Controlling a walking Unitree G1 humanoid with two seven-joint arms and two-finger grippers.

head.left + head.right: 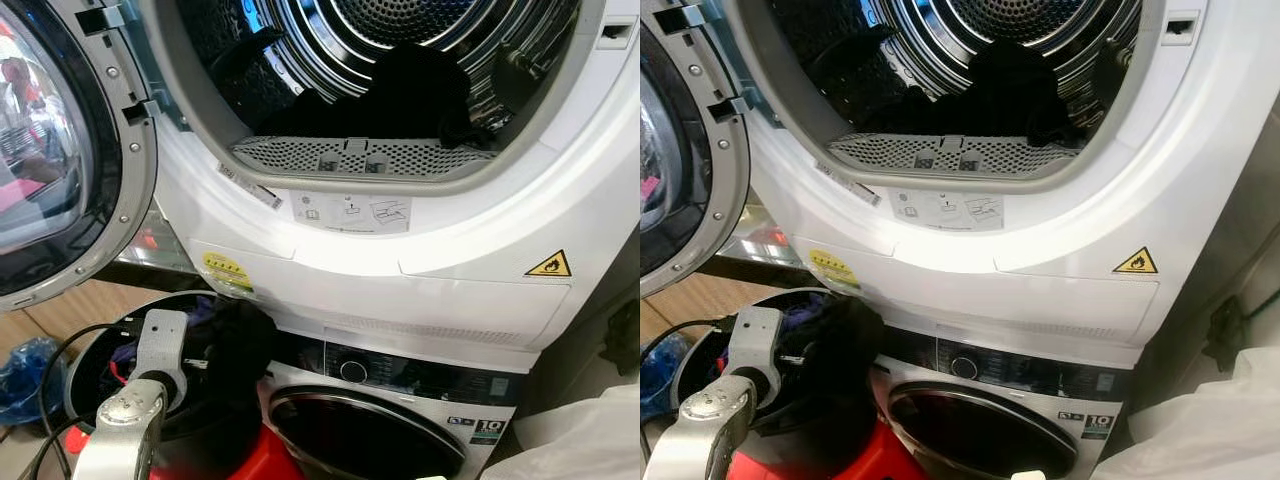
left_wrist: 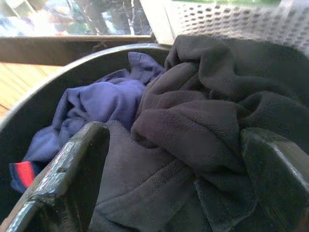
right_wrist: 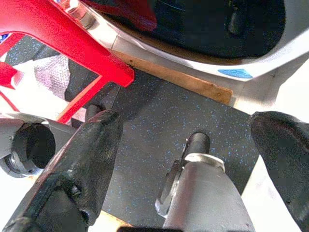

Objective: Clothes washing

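Two stacked white machines are being shown in the head views: a dryer (image 1: 470,230) on top, with its round door (image 1: 60,150) being held swung open at the robot's left, and a washing machine (image 1: 400,420) beneath it, its dark glass door shut. Dark clothing (image 1: 415,95) is being seen lying inside the dryer drum, just behind the perforated lint filter (image 1: 360,157) at the opening's lower lip. A yellow warning triangle (image 1: 549,265) is being displayed on the dryer's front panel. Below and to the robot's left, a round black basket (image 2: 43,104) is being seen beside the washing machine, and the left arm is being extended down into it. Inside the basket, a dark grey-brown garment (image 2: 207,130) is being seen bunched up against a purple garment (image 2: 101,104), which is lying toward the basket's wall. The left gripper (image 2: 178,179) is being held with its jaws wide apart, one finger on each side of the dark grey-brown garment; whether the fingers are touching the cloth cannot be told. The right gripper (image 3: 193,159) is being held low over dark speckled flooring (image 3: 154,121), jaws wide and holding nothing, near a red frame (image 3: 72,38) and the lower edge of the washing machine.
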